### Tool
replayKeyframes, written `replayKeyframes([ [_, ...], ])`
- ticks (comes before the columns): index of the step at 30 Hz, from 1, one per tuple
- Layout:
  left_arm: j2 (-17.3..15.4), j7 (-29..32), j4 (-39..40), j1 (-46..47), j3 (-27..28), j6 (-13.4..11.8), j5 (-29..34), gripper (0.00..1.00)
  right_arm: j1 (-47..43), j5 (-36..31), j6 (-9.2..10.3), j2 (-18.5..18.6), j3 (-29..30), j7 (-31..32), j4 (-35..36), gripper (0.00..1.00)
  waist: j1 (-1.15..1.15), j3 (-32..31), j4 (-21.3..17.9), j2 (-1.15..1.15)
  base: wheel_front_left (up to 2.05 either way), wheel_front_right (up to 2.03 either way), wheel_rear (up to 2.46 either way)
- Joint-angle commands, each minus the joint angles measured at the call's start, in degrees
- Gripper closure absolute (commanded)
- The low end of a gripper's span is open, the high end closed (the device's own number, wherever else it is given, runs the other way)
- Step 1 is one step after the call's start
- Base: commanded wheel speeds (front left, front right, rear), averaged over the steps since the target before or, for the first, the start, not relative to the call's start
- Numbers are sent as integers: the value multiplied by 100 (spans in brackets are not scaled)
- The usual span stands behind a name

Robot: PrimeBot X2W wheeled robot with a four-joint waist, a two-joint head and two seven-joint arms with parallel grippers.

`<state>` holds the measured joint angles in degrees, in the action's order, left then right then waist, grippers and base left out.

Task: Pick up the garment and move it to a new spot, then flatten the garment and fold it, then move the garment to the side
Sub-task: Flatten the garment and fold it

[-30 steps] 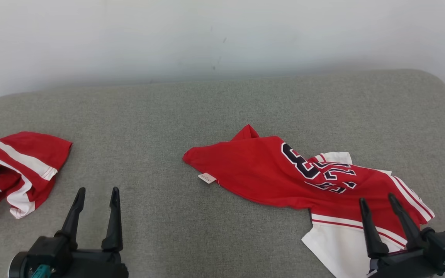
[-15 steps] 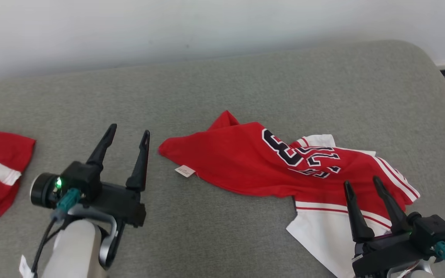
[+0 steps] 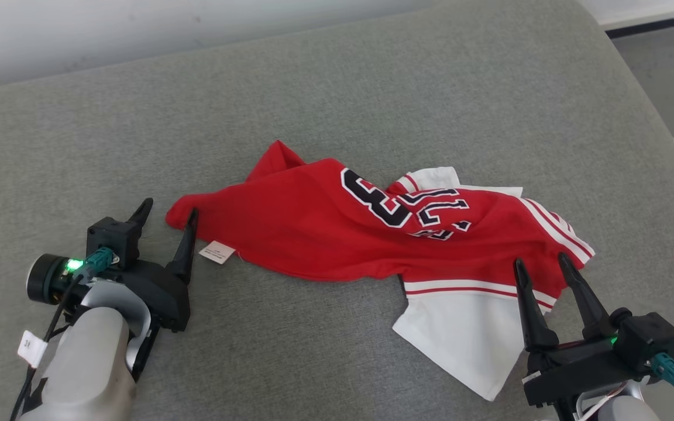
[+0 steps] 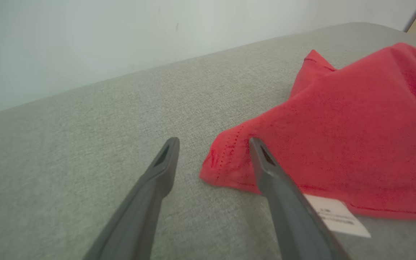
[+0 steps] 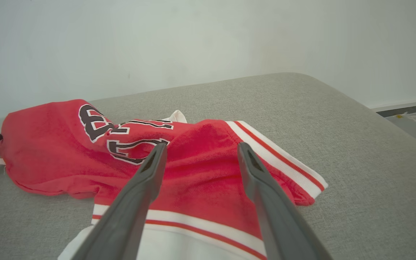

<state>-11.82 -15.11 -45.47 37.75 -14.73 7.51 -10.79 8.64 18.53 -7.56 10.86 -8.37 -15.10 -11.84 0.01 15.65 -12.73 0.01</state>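
Red-and-white jersey (image 3: 325, 234), limp and light, lies crumpled on the grey padded worktop (image 3: 372, 88), likely best pinched at the red corner bracketed by the spread left claw (image 3: 170, 207), with the right claw (image 3: 540, 259) gaping over its striped end.

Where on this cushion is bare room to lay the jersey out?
Free: the wide strip of grey cushion between the wall and the red jersey; also the near patch between the left gripper and right gripper. Crowded: the right side, where the jersey's white panel lies by the right gripper.
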Motion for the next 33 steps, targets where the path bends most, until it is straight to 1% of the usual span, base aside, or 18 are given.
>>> replayKeyframes([
  [1,-50,32,-181,119,-66,-10,-90,0,86,-21,15,-32,-5,-7,1,0,-1,158,-168,-1,0,0,0],
  [3,-77,45,-432,232,-172,-10,-172,0,95,-26,15,-42,-18,-7,-7,0,-1,172,-206,-1,0,0,0],
  [6,-33,84,-761,318,-310,-9,-308,0,98,-34,15,-44,7,-8,-12,0,-1,165,-231,-1,0,0,0],
  [7,-14,83,-842,337,-368,-9,-376,7,86,-35,15,-44,18,-8,-14,0,-1,157,-233,-1,0,0,0],
  [8,1,78,-902,347,-428,-9,-441,57,72,-39,15,-45,24,-8,-19,0,-1,143,-233,-1,0,0,0],
  [9,29,70,-945,349,-502,-8,-518,76,53,-47,15,-48,33,-8,-28,0,-1,119,-228,-1,0,0,0],
  [10,61,59,-967,356,-576,-8,-563,100,26,-56,15,-46,47,-8,-34,0,-1,94,-216,-1,0,0,0],
  [13,67,33,-1014,368,-767,-9,-744,100,-34,-63,15,-25,87,-8,-30,0,-1,-16,-151,-1,0,0,0],
  [16,67,-2,-860,343,-865,-9,-875,100,-101,-100,15,-4,115,-8,-7,0,-1,-178,-38,-1,0,0,0],
  [19,66,-9,-460,180,-787,-9,-969,100,-230,-100,15,15,152,-8,-22,0,-1,-375,157,-1,0,0,0],
  [22,38,-4,89,-180,-647,-24,-1011,100,-356,-112,15,10,172,-7,-47,0,-1,-579,397,-1,0,0,0],
  [23,38,-4,89,-180,-647,-24,-1011,100,-356,-112,15,10,172,-7,-47,0,-1,-579,397,-1,0,0,0],
  [27,12,-3,899,-827,-487,-114,-1039,100,-529,-123,15,-3,228,-8,-42,0,-1,-795,766,-1,0,0,0],
  [33,-63,-4,1841,-2031,-334,-425,-1177,100,-651,-132,15,-22,237,-8,-42,0,-1,-945,1219,-1,0,0,0],
])
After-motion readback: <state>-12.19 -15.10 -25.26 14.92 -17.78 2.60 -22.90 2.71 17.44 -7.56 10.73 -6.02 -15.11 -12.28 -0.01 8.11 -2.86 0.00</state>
